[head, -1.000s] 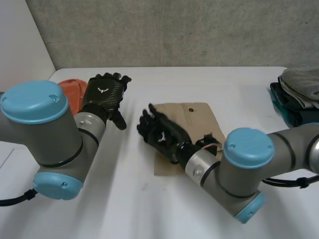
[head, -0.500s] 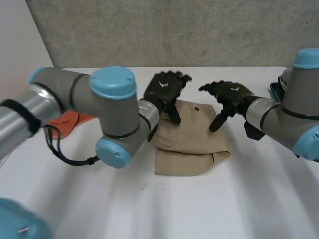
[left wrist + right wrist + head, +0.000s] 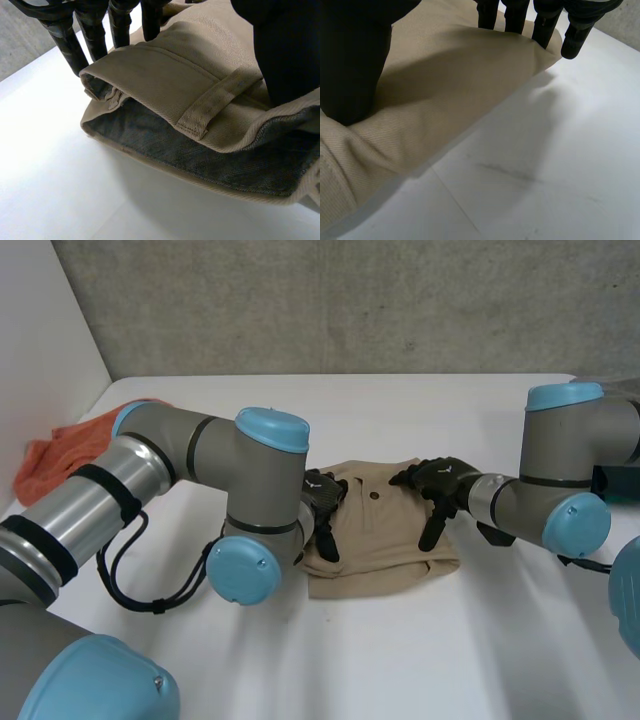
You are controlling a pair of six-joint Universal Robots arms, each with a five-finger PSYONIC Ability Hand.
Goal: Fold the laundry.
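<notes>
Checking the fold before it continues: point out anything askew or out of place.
The trousers lie folded and slightly wrinkled between the left hand and right hand, their waistband gaping open to show the grey lining. An orange cloth lies crumpled at the left edge of the table.

Soft, even light falls from above on the white table (image 3: 400, 660), which is bright all over with no hard glare. The grey wall (image 3: 350, 300) behind it is dimmer and matt. The tan trousers (image 3: 385, 530) throw only a faint, soft-edged shadow on the table along their near edge. In the left wrist view the table (image 3: 45, 165) is almost pure white, a pale grey shadow lies under the trousers (image 3: 175, 65), and the inside of the waistband is dark. In the right wrist view the table (image 3: 545, 165) is equally bright, with a soft shadow beneath the trousers' (image 3: 445, 90) edge.
</notes>
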